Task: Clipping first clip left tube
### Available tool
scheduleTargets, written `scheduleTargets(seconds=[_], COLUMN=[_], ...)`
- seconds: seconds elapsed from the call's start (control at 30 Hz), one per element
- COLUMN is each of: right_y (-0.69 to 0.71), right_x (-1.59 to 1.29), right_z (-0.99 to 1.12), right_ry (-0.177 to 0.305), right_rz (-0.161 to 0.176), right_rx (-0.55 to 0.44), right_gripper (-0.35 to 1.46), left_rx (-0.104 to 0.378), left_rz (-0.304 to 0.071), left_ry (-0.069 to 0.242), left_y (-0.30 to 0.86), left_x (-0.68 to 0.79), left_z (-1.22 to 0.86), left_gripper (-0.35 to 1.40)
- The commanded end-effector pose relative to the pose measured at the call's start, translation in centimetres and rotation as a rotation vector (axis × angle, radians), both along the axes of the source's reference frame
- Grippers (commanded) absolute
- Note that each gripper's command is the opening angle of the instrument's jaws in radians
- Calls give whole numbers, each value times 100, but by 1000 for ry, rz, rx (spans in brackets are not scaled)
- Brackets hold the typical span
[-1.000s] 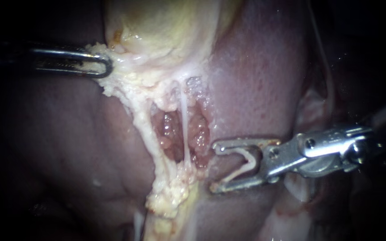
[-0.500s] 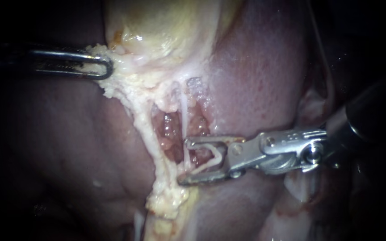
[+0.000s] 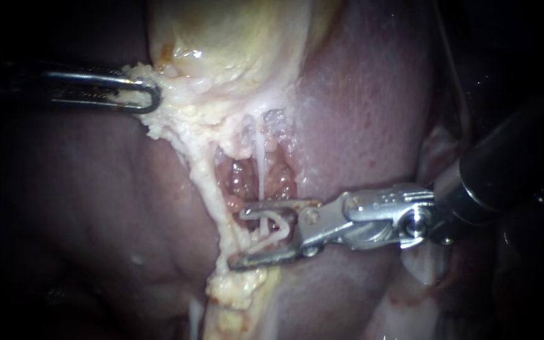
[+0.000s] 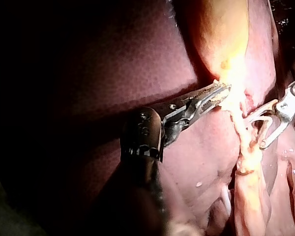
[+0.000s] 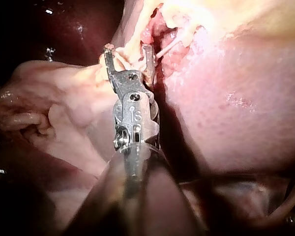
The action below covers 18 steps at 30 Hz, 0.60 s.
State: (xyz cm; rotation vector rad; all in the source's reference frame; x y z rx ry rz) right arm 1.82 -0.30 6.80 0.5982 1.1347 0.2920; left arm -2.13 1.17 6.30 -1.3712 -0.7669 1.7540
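left instrument (image 3: 143,94) lies level from the left, jaws clamped on the pale fringe of the gallbladder (image 3: 234,44), while the right instrument (image 3: 238,237) slants in from the upper right, jaws spread wide yet gripping a white clip (image 3: 276,228) between them, tips at the left tube (image 3: 208,182)

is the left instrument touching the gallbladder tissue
Touching: the endoscope view shows the left instrument clamped on pale tissue at the gallbladder edge.
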Motion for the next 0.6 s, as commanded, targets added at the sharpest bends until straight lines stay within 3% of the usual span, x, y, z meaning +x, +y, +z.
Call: scheduleTargets(seconds=[0.03,0.3,0.6], right_y=[-1,-5,-9], right_x=[2,11,24], right_z=[2,7,13], right_ry=[2,37,125], right_rz=[-6,-28,-60], right_rx=[1,18,57], right_gripper=[50,50,49], left_rx=[0,0,1], left_rz=[0,0,1], left_ry=[0,0,-1], left_y=[0,0,1], left_x=[0,-1,-3], left_z=[0,0,1], left_gripper=[-35,-35,-35])
